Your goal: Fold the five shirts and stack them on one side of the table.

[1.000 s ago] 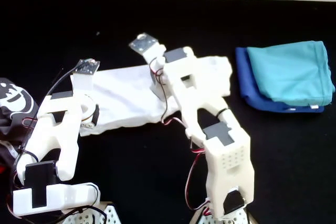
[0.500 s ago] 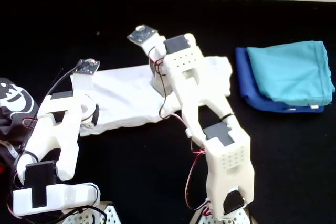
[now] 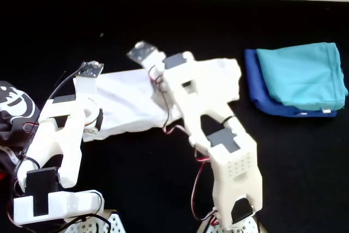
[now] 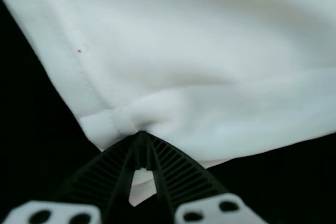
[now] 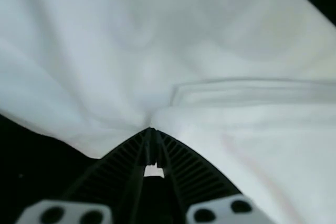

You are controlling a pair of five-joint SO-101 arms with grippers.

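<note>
White shirt (image 3: 131, 102): lies across the middle of the table (image 3: 136, 25).
Stack (image 3: 297, 80): teal shirt (image 3: 302, 72) over blue shirt (image 3: 262, 101), at the right side.
Left gripper (image 4: 140, 135): clamped on the white cloth's edge.
Right gripper (image 5: 151, 132): clamped on a fold.
Advice: keep the left pinch still while only the right one moves the cloth.

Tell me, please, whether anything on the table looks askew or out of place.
Nothing looks damaged. The black shirt lies crumpled and unfolded at the edge of the table. The teal shirt sits offset on the blue shirt, whose edge pokes out.
</note>
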